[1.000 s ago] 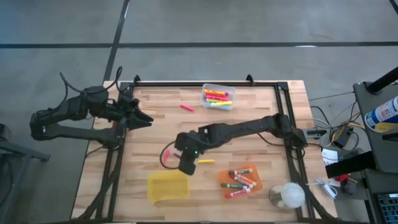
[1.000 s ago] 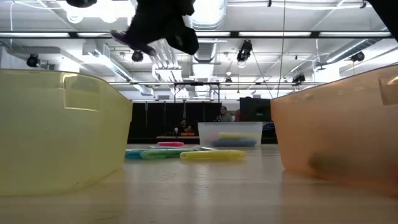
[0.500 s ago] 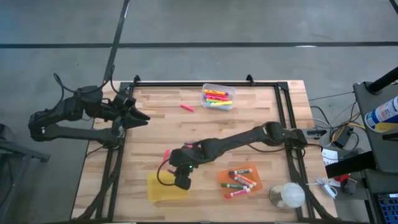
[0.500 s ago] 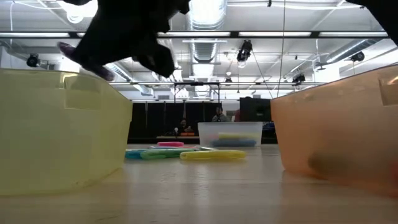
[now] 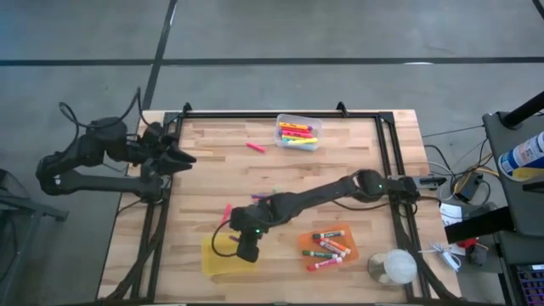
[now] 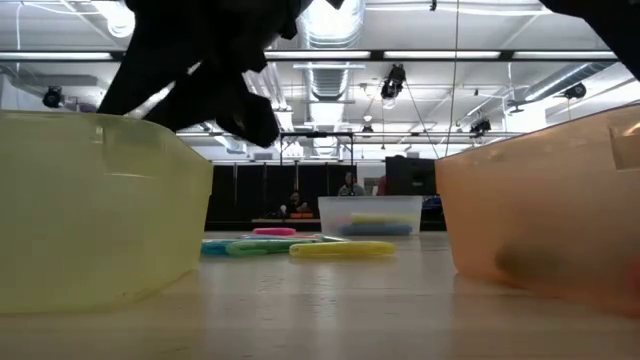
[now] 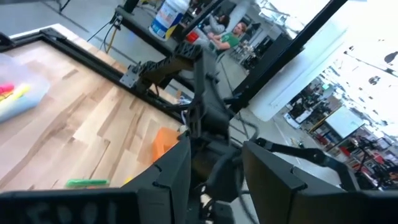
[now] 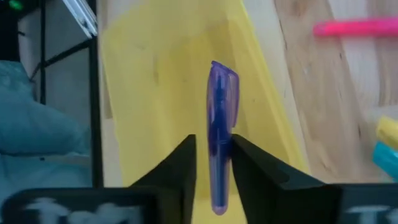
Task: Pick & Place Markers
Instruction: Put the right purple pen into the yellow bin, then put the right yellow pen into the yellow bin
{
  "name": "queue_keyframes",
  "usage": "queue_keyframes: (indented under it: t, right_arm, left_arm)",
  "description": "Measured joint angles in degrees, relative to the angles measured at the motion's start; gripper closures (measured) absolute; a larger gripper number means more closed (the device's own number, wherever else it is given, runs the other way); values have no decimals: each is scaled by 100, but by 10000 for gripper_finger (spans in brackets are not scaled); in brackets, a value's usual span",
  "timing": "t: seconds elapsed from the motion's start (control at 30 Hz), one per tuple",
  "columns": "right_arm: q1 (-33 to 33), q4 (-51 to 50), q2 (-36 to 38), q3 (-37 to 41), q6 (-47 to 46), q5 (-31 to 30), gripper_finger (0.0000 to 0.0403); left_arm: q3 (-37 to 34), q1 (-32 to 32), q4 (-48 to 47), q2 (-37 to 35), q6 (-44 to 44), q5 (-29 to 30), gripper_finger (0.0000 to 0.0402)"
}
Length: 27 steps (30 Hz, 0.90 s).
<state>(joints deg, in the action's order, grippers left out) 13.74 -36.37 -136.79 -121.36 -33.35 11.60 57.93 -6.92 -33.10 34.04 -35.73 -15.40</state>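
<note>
Inside, orange bin [image 5: 334,255] holds markers [image 5: 325,247]; yellow bin [image 5: 219,258] unclear.

Right hand [image 5: 246,248] now over yellow bin [image 5: 214,257]

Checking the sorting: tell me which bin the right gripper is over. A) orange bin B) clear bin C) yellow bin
C: the right gripper has a purple marker between its fingers, with the yellow bin directly beneath; the high view shows it over that bin too.
</note>
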Motion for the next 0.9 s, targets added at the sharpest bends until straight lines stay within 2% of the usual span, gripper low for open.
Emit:
queue_keyframes:
  t: [0.17, 0.33, 0.43, 0.9]
  right_arm:
    - [-9, 34, 15, -40, 31, 16, 262]
    - [-13, -34, 17, -42, -85, 48, 245]
    - [-20, -315, 46, -79, -105, 52, 244]
    - [-34, -2520, 271, -243, 960, -14, 275]
  left_arm:
    - [4, -2, 2, -28, -6, 0, 262]
    - [4, -2, 0, -24, -5, 0, 262]
    - [4, 0, 0, -31, -7, 0, 262]
    - [4, -2, 0, -28, -31, 0, 262]
